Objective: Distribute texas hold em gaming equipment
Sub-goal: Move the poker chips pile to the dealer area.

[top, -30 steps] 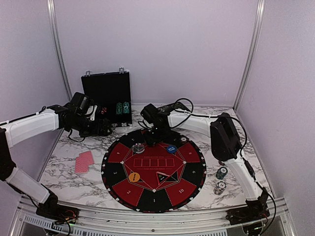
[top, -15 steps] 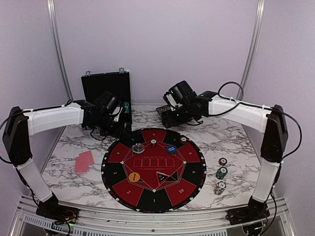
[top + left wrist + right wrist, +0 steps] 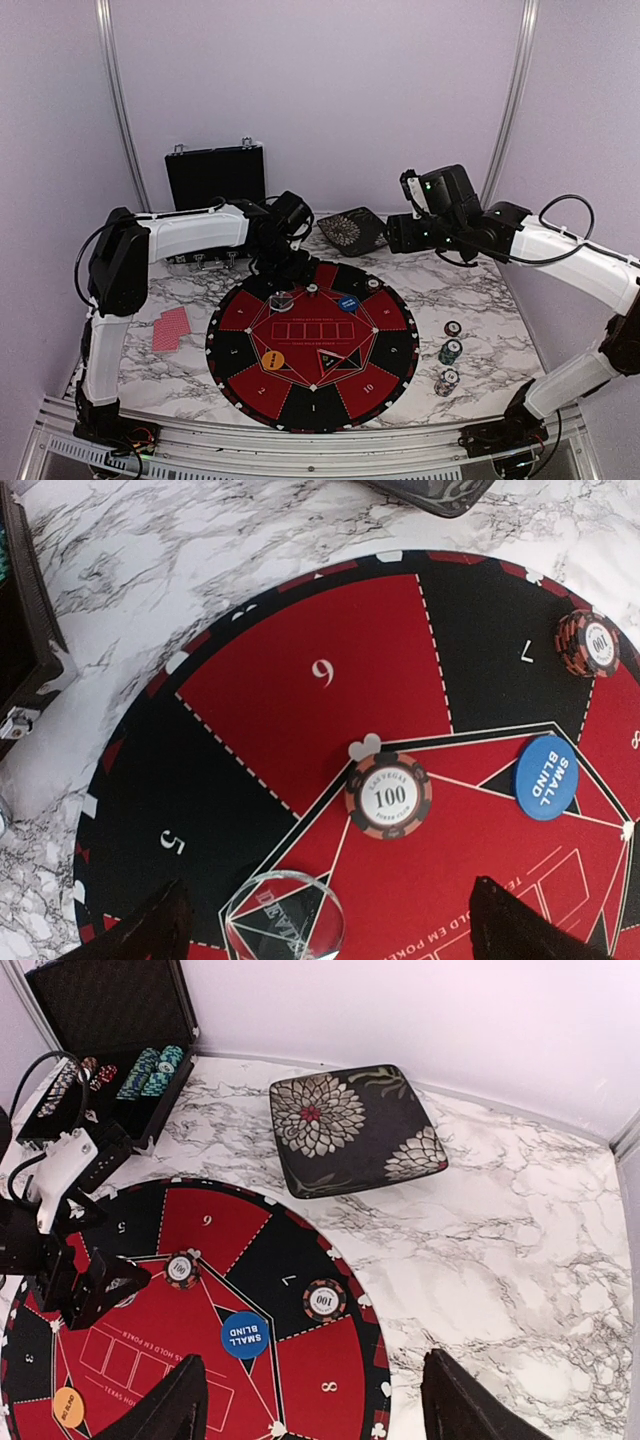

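Left hand (image 3: 328, 890): fingers (image 3: 150, 935) spread, empty, low over the mat (image 3: 310, 670).
Clear dealer button (image 3: 284, 918): flat, directly between its fingers.
100 chip (image 3: 388, 795): just ahead of it, slightly right.
Right hand (image 3: 312, 1360): fingers apart, empty, raised, well apart from both; left arm nearer.

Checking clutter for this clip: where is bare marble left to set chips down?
Widest: right of the mat, between the patterned dish and the chip stacks. Smaller: near-left corner, in front of the red-backed cards. Crowded: far left, between the black case and the mat.
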Controlling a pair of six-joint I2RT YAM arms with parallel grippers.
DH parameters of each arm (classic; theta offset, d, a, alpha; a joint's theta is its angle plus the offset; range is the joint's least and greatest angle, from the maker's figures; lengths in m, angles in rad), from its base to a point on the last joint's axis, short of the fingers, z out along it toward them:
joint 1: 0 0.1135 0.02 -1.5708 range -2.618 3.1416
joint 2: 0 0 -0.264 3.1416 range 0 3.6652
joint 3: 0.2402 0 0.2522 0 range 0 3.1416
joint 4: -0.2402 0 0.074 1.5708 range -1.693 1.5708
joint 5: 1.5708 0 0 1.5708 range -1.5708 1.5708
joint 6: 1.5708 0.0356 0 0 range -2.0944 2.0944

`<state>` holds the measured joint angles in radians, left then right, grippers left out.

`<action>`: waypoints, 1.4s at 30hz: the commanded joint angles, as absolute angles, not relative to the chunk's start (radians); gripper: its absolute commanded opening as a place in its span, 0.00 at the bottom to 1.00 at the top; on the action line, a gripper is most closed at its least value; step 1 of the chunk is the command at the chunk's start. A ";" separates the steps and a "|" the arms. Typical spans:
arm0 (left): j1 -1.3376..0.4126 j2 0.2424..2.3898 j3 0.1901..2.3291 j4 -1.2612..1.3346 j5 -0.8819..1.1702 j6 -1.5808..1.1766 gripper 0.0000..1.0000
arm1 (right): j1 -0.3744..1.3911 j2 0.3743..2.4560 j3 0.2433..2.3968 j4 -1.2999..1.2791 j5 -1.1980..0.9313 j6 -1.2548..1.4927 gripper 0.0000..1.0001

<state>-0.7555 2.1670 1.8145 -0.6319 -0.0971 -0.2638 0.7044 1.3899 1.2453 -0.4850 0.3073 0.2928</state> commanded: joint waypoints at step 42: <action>-0.811 2.523 2.151 -0.794 -0.067 -0.190 0.48 | 0.701 1.304 1.180 -0.499 0.377 0.343 0.70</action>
